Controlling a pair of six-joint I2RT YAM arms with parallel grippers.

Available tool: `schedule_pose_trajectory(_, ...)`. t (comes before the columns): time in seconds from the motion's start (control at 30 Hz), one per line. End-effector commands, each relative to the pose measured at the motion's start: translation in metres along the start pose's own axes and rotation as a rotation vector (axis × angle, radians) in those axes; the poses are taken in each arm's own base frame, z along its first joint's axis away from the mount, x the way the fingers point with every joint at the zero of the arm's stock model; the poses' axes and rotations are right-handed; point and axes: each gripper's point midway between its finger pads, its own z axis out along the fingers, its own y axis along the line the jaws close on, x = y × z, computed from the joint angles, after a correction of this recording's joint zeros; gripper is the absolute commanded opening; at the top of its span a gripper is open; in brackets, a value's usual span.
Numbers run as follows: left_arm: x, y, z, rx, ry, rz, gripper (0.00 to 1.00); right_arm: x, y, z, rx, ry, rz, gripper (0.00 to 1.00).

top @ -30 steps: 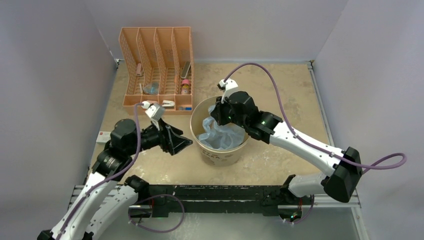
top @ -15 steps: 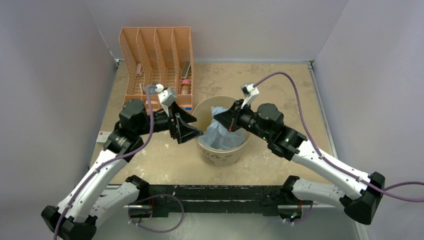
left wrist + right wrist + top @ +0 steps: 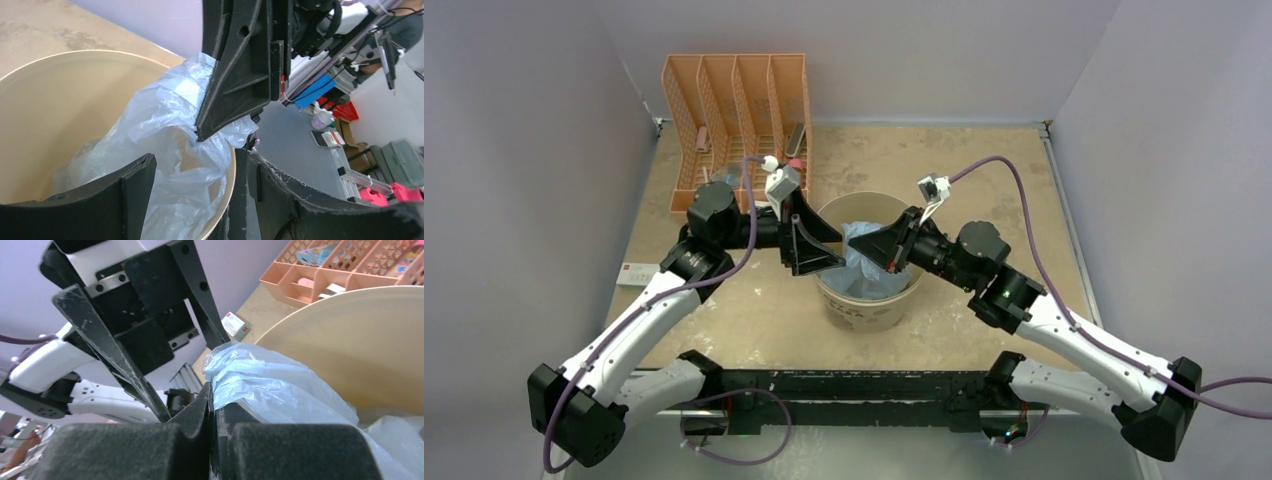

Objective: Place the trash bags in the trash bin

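**Both arms have closed in over the bin, bag's nearly down**

Quick update. In the last second the right arm has kept reaching in from the trash bin's right. The left arm has come up from the near-left and is still moving at the bin's left rim. So the two pincers sit nose to nose above the opening. To me that reads as a handover or a joint stuff-it-down, not a fresh pick-up.

The right gripper (image 3: 214,406) is pressed together on a bunched fold of the trash bag (image 3: 162,117), with film squeezed between its pads. The left gripper (image 3: 196,159) is spread wide, and that lifted fold sits just beyond the gap between its fingers. Can't really tell from these angles whether its fingers touch the plastic yet.

Most of the bag is already slumped inside the bin, which sits mid-table, a bit toward the near edge. Only the pinched peak pokes above the rim on the left. The orange organizer (image 3: 737,98) is in the far-left corner, not involved.
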Motion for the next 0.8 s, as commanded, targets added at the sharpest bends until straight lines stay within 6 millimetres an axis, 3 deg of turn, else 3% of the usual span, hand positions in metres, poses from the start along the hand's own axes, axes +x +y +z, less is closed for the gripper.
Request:
schedule_pose_trajectory(0.0,-0.001,-0.021,0.014,0.108,-0.005,0.059,0.66,-0.016,0.027,-0.004,-0.115,-0.061,0.029,0.05)
schedule_pose_trajectory(0.13,0.006,-0.018,0.027,0.068,-0.003,0.053,0.62,-0.015,0.027,-0.005,-0.116,-0.061,0.036,0.05)
schedule_pose_trajectory(0.3,0.006,-0.016,0.028,0.048,-0.018,0.052,0.29,-0.017,0.028,-0.008,-0.113,-0.067,0.037,0.09)
schedule_pose_trajectory(0.4,0.009,-0.015,0.028,0.044,-0.009,0.044,0.09,-0.029,0.016,-0.009,-0.025,-0.117,0.047,0.13)
schedule_pose_trajectory(0.47,0.011,-0.010,0.028,0.021,-0.007,0.048,0.01,-0.030,0.012,-0.010,0.007,-0.117,0.047,0.15)
schedule_pose_trajectory(0.63,0.023,-0.027,0.023,0.127,0.019,0.081,0.00,-0.018,0.012,-0.008,-0.003,-0.064,0.070,0.26)
schedule_pose_trajectory(0.77,0.039,-0.028,0.021,0.160,0.079,0.069,0.00,-0.021,0.014,-0.006,-0.015,-0.082,0.124,0.29)
